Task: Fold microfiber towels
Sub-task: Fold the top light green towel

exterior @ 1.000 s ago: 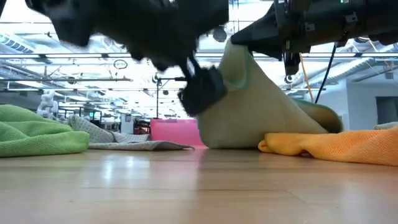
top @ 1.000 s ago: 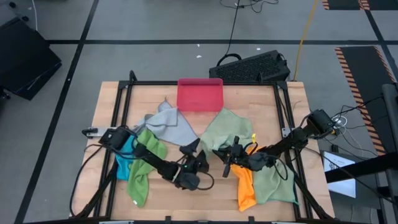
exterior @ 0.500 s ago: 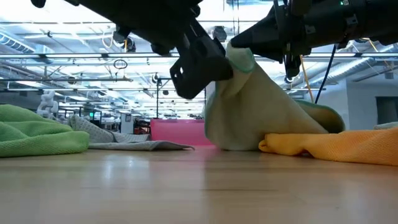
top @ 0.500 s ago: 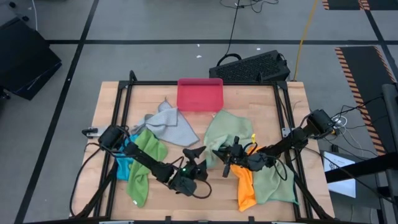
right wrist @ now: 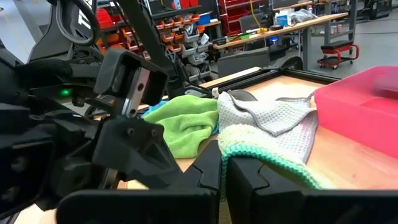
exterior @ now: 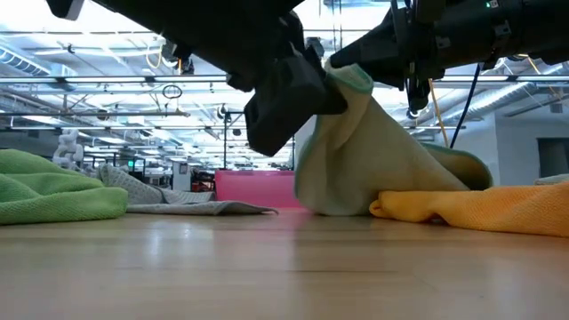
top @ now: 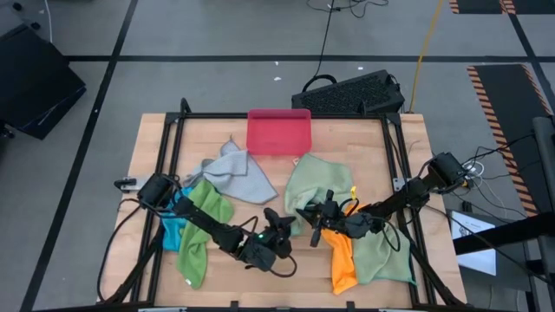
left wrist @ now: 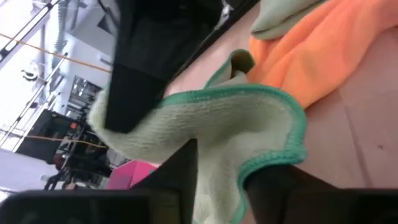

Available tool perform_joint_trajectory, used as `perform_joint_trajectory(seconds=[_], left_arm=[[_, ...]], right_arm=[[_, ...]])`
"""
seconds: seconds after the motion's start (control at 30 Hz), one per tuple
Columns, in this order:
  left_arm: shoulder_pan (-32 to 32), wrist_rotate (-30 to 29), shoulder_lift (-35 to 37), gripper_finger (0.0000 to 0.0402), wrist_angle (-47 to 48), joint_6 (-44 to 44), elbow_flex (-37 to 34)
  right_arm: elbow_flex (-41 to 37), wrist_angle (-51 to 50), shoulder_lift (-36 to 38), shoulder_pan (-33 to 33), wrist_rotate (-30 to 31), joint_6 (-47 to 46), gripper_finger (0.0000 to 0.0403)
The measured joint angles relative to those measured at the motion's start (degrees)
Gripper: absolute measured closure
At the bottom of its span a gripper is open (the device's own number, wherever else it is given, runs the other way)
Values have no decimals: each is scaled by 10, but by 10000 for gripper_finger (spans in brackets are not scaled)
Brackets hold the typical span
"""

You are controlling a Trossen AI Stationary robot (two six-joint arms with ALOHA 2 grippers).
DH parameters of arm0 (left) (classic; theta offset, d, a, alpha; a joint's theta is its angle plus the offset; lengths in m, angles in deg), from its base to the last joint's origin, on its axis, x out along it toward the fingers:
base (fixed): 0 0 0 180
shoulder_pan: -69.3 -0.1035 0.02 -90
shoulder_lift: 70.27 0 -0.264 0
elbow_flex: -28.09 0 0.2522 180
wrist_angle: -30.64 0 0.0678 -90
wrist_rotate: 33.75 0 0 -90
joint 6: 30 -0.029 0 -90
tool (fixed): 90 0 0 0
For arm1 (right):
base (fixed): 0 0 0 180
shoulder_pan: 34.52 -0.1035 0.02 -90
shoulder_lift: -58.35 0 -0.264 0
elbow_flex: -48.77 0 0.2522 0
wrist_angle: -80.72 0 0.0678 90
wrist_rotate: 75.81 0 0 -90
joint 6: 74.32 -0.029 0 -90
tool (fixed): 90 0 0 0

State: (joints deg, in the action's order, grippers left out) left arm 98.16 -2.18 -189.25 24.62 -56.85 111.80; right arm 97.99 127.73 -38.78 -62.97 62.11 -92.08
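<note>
Pale-green nubby towel (left wrist: 249, 130), teal-edged, draped

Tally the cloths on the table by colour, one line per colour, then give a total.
Light grey towel: 1
Bright green towel: 1
Blue towel: 1
Pale green towels: 2
Orange towel: 1
Total: 6

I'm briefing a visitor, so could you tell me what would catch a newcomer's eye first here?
At the table's front centre, the left gripper and right gripper meet on a raised corner of the pale green towel. An orange towel lies beside it, and a pink-red tray sits at the far edge.
</note>
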Motion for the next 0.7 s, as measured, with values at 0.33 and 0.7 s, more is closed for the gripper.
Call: perform_joint_trajectory(seconds=[0.33, 0.7], left_arm=[[16, -1, 0, 365, 22, -27, 0], [24, 5, 69, 397, 230, 100, 0]], right_arm=[[0, -11, 0, 0, 4, 5, 399], [0, -61, 3, 0, -69, -25, 387]])
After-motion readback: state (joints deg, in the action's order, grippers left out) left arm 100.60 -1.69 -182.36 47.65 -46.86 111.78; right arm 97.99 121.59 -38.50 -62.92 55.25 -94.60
